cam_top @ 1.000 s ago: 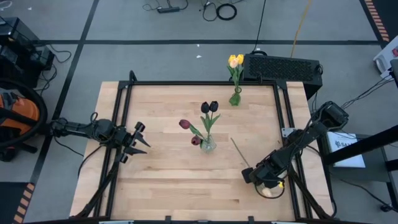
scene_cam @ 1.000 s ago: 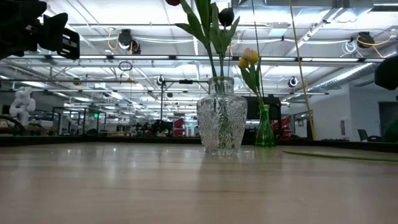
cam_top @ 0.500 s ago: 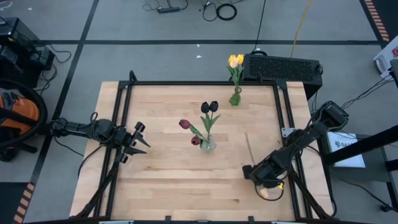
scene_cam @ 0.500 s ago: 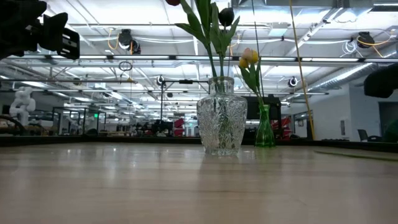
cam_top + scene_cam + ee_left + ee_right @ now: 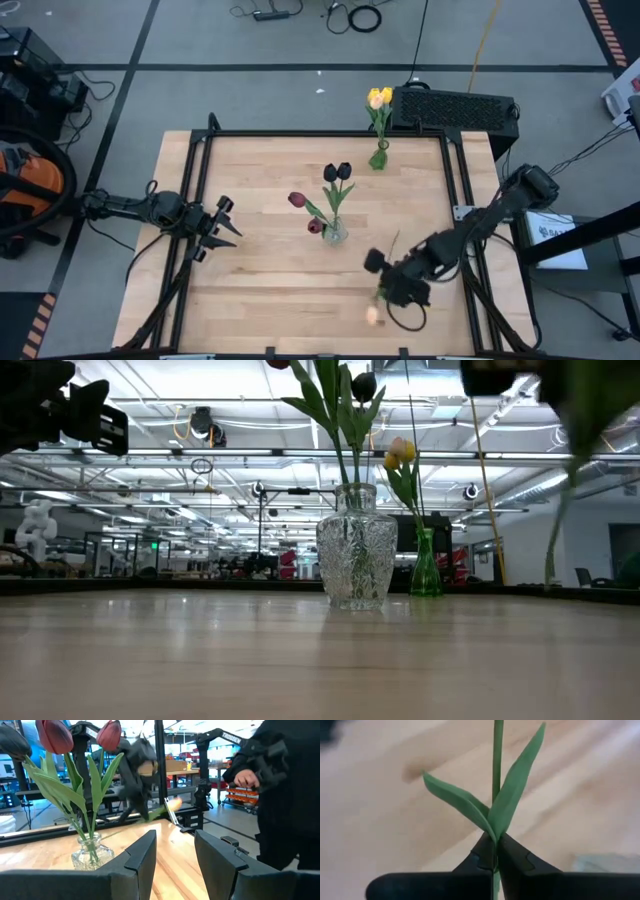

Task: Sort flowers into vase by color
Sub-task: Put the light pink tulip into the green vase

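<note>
A clear glass vase [image 5: 334,233] at the table's middle holds maroon and dark tulips [image 5: 337,173]. A small green vase [image 5: 378,158] at the far edge holds yellow tulips [image 5: 379,97]. My right gripper [image 5: 384,290] hovers right of the middle, toward the near edge. It is shut on a pale peach tulip, whose blurred head [image 5: 372,315] points to the near edge and whose stem end [image 5: 397,238] points away. My left gripper [image 5: 226,231] waits open at the left, holding nothing. My right gripper pinches the peach tulip's thin green stem [image 5: 494,838] between its two fingers, just where two leaves [image 5: 512,795] branch off. The fingers lie across the stem. The flower is lifted clear of the table, and its stem [image 5: 556,525] slants down below the gripper.
Black frame rails [image 5: 455,180] run along the table's left, right and far sides. A black box [image 5: 452,106] stands behind the far right corner. Bare wood [image 5: 270,290] lies between the glass vase and the near edge.
My right gripper has picked the peach tulip up off the table near the right side and swung toward the left, nearer the glass vase. The flower, lying flat a second ago, is now lifted clear and turned about, blurred by the motion.
</note>
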`<action>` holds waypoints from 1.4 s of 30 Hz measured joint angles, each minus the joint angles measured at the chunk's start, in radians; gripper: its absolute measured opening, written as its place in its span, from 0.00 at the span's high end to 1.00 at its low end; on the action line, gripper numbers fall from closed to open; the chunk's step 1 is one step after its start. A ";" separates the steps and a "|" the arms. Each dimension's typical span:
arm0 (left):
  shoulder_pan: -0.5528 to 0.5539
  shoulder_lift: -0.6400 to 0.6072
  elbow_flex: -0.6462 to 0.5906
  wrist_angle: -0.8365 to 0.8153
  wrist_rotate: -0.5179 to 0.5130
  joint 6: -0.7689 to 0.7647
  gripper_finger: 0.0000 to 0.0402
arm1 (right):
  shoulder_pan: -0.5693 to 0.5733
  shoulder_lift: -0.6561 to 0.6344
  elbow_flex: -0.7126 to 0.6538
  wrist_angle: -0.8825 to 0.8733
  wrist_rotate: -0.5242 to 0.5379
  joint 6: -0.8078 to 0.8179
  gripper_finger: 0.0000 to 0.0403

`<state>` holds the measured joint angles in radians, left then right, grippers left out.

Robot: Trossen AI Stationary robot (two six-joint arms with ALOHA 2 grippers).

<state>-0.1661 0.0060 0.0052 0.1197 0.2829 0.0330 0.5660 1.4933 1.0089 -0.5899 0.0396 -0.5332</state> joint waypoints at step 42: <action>0.000 0.000 0.000 -0.006 -0.480 0.059 0.64 | -0.843 -0.687 -0.195 0.488 0.168 0.321 1.00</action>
<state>-0.1659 0.0059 0.0054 0.1135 -0.1973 0.0917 -0.2774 0.8067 0.8144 -0.1019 0.2073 -0.2117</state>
